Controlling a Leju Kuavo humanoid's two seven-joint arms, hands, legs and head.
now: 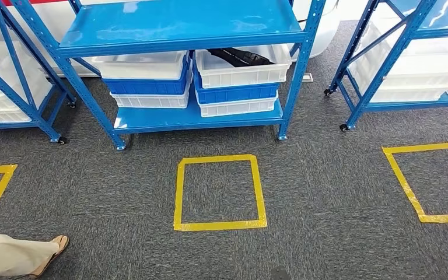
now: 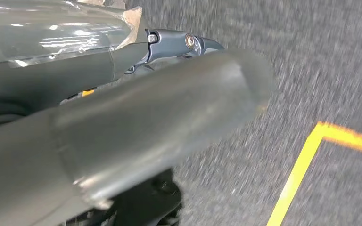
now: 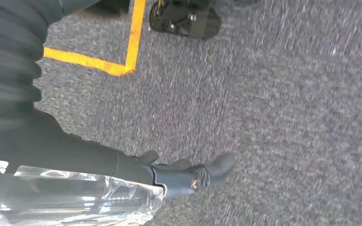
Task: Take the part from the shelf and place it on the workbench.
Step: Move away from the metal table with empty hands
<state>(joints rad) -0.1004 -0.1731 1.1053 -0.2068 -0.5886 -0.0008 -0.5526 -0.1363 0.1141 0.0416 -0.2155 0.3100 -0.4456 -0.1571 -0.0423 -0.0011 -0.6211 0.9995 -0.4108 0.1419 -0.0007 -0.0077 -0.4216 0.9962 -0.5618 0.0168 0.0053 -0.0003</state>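
From the head view, the dark part (image 1: 239,56) lies in the top white plastic bin (image 1: 242,67) on the blue steel shelf (image 1: 178,26). Both wrist views face grey carpet (image 3: 287,117): the left hand (image 2: 179,44) and right hand (image 3: 188,176) hang beside it, apparently empty, fingers loosely extended.

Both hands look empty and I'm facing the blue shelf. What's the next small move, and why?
Probably step forward into the yellow tape square, a guess resting on these facts: the dark part lies in the top white bin on the shelf beyond that square, and both arms hang over carpet, the left hand and right hand holding nothing.
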